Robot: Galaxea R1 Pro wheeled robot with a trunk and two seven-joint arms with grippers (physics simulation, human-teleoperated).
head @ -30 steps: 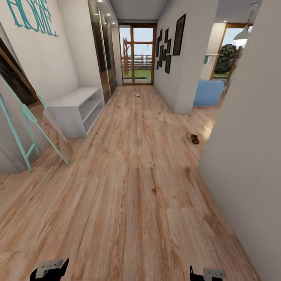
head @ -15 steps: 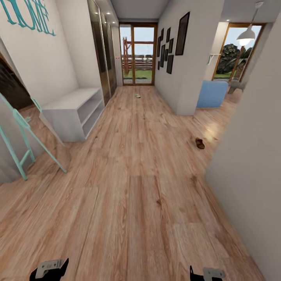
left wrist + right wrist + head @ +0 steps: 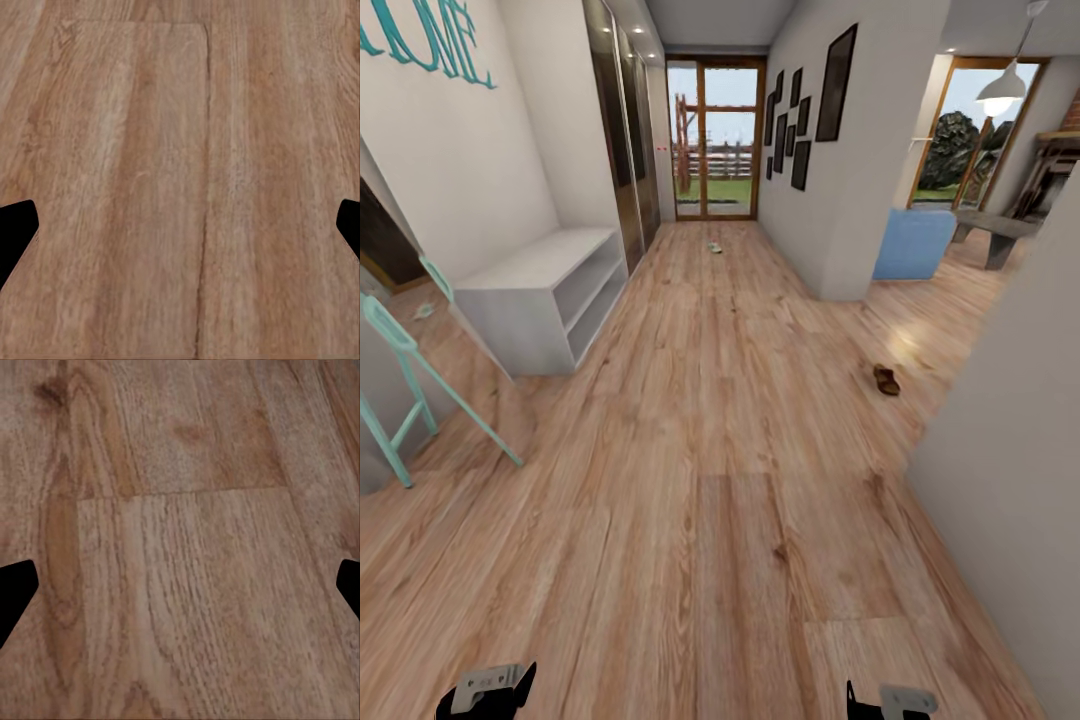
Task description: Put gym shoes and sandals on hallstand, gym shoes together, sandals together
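One dark brown sandal point(image 3: 886, 380) lies on the corridor floor point(image 3: 730, 480) at the right, near the wall corner. Far down the corridor, a small pale gym shoe point(image 3: 714, 246) sits on the floor before the glass door. The white hallstand point(image 3: 550, 280) stands against the left wall, its flat top and two open shelves bare. My left gripper point(image 3: 488, 690) and right gripper point(image 3: 890, 700) hang low at the picture's bottom edge, far from all of these. In the wrist views the left gripper point(image 3: 180, 232) and right gripper point(image 3: 180, 592) are open over bare planks.
A turquoise ladder-like frame point(image 3: 410, 380) leans at the left. Beyond the hallstand stands a dark glass-fronted wardrobe point(image 3: 622, 150). A grey wall point(image 3: 1010, 440) closes in on the right, and a blue armchair point(image 3: 912, 244) sits in the side room.
The whole head view has shifted: the camera has moved forward and turned a little, so the hallstand and the sandal look nearer. Both grippers keep their places in the picture.
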